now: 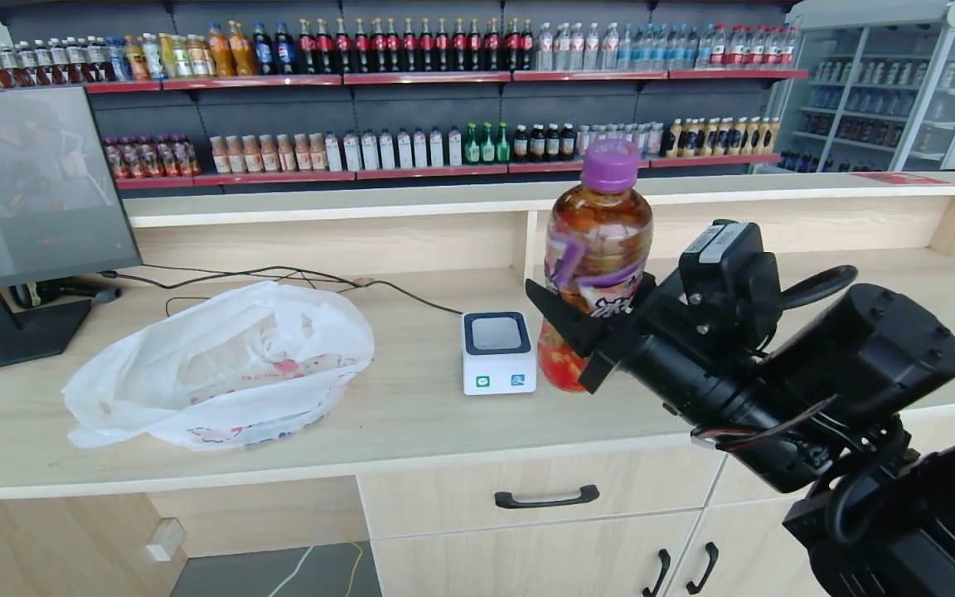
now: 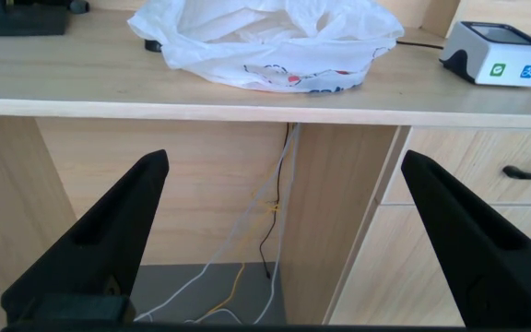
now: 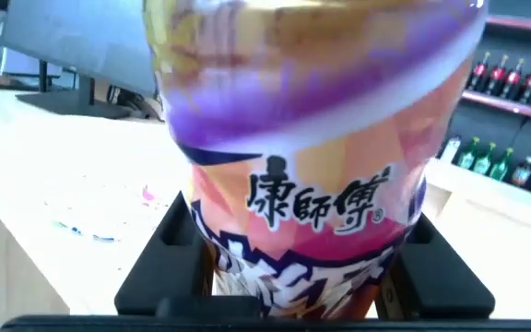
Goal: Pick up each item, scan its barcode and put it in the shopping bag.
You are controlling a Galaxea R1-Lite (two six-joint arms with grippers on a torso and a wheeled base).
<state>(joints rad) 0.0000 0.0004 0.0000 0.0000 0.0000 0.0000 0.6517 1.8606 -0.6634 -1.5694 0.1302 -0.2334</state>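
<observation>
The left jaws hung below the worktop's (image 1: 411, 406) front edge, spread wide with nothing between them. They sat roughly under the bag (image 1: 220, 365). The white bag lay slumped on the worktop's left part, its mouth loosely open and something pale already inside. The scanner (image 1: 498, 352), a small white box with its window facing up, stood to the right of the bag and apart from it.

The bottle (image 1: 598, 257) was held upright just right of the scanner, purple cap on top. The right jaws were closed around its lower half, one on each side of the label. Whether its base rested on the worktop or hung slightly above could not be told.

The step in hand looked like the scan. Since the window faced up, the bottle probably had to be carried left until it was over the window and tipped onto its side so the label faced down. The barcode itself was not visible (the right wrist view caught only the label's front), so a slow roll about the bottle's long axis might be needed to find it.

The round, smooth body could twist in the grip, so the hold should stay firm and the tilt gentle. For the bag afterwards, the left jaws were well placed to rise and hold its limp mouth open.
</observation>
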